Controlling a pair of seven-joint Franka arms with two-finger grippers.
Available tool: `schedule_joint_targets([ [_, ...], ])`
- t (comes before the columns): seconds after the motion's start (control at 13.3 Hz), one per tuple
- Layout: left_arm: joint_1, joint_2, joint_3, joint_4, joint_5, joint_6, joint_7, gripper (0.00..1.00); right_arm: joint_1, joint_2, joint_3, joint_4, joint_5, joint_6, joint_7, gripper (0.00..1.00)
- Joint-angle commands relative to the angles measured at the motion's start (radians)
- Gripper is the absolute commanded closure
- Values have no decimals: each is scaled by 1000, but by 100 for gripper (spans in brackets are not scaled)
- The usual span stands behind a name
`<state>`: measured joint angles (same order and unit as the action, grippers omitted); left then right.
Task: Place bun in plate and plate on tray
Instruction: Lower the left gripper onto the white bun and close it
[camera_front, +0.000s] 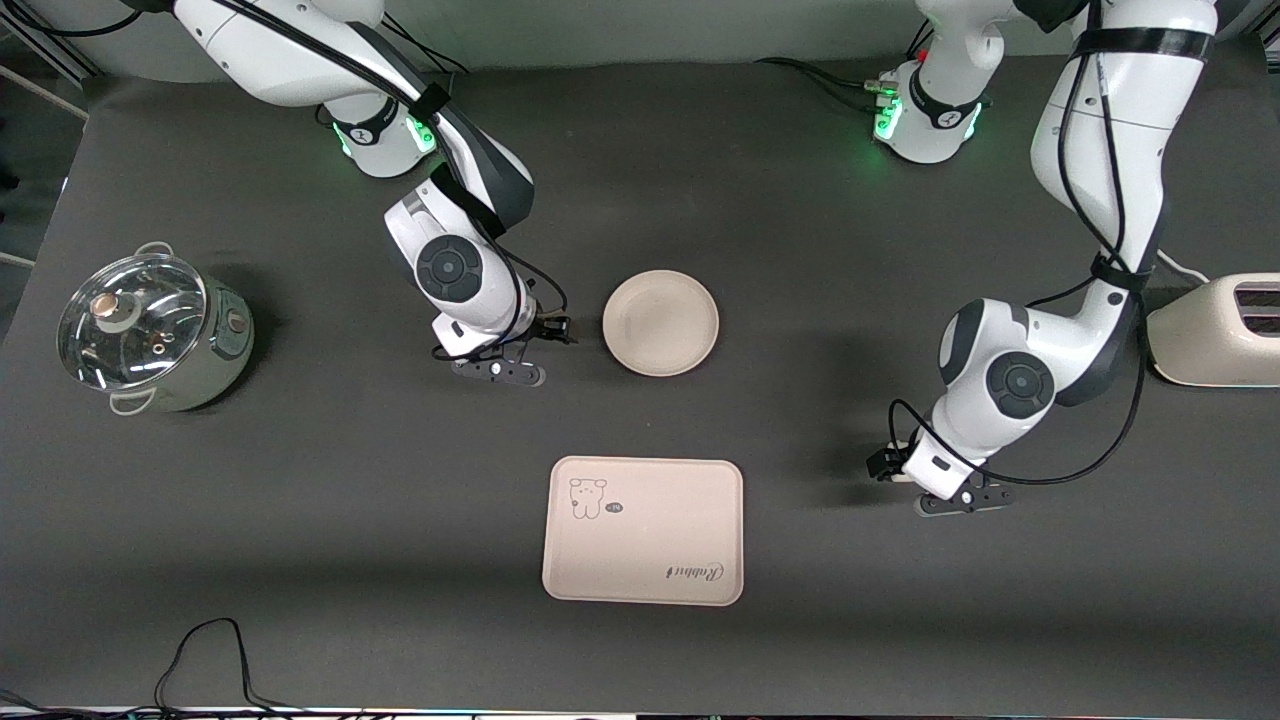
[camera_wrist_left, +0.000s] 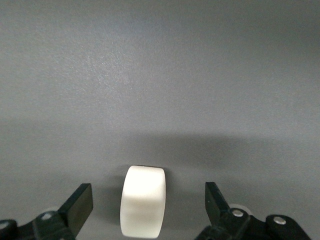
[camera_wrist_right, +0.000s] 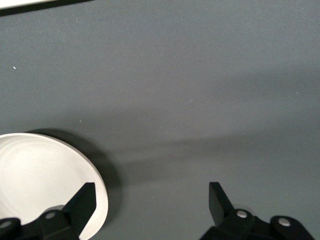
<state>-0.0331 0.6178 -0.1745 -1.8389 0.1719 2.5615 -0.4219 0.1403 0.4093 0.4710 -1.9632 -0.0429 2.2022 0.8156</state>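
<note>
The left gripper (camera_wrist_left: 145, 210) hangs spread astride the small white rounded bun (camera_wrist_left: 143, 207), seemingly ready to pinch, while the right gripper (camera_wrist_right: 150, 210), likewise spread, waits beside the round cream plate (camera_wrist_right: 35, 180).

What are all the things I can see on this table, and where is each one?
bun: one, white, on the table between the left gripper's open jaws.
plate: one, cream, mid-table, empty.
tray: one, cream with bear drawing, nearer the front camera than the plate.
pot: one, silver with glass lid, at the right arm's end.
toaster: one, cream, at the left arm's end.
table: one, dark grey.
left gripper: one, black, open, low over the bun.
right gripper: one, black, open, beside the plate.
</note>
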Motion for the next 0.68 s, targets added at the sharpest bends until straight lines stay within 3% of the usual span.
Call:
schedule_joint_targets([
  [0.0,-4,-18,13,-85,23,101,-14,1,8,3,-5,6,-18,13,20,0],
  [0.15,-2,-18,13,-92,23,105,-14,9,8,6,-5,6,-18,13,20,0],
  [0.38,-2,-16,13,-121,23,150,-12,68,8,8,-5,6,-18,13,20,0],
  [0.53,-2,-19,13,-126,23,152,-8,90,10,16,-5,7,-18,14,20,0],
  [0.6,-2,-26,13,-122,23,141,-9,92,12,19,-5,10,-18,16,20,0],
])
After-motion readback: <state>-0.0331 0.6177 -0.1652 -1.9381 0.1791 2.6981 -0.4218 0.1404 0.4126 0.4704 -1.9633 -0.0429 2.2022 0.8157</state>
